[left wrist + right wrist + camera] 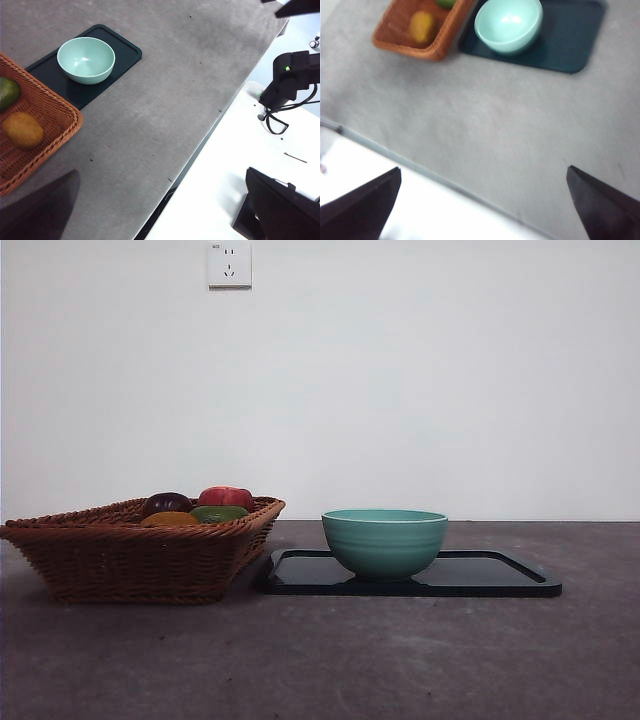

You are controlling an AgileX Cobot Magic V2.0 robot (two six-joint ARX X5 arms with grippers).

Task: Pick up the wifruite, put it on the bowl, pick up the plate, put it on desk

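The wifruite (170,519) (22,130) (421,26), round and orange-brown, lies in a wicker basket (140,560) at the left of the desk (400,660). The teal bowl (384,540) (86,60) (508,22) stands empty on the dark rectangular plate (500,575) (120,50) (570,40), just right of the basket. Both grippers hang high above the near side of the desk, away from everything. My left gripper (160,175) is open and holds nothing. My right gripper (484,169) is open and empty too. Neither shows in the front view.
The basket (55,115) (395,30) also holds a green fruit (218,512) (7,92), a dark purple fruit (166,503) and a red one (226,496). The desk's near edge (200,145) borders a white surface bearing a black arm base (290,80).
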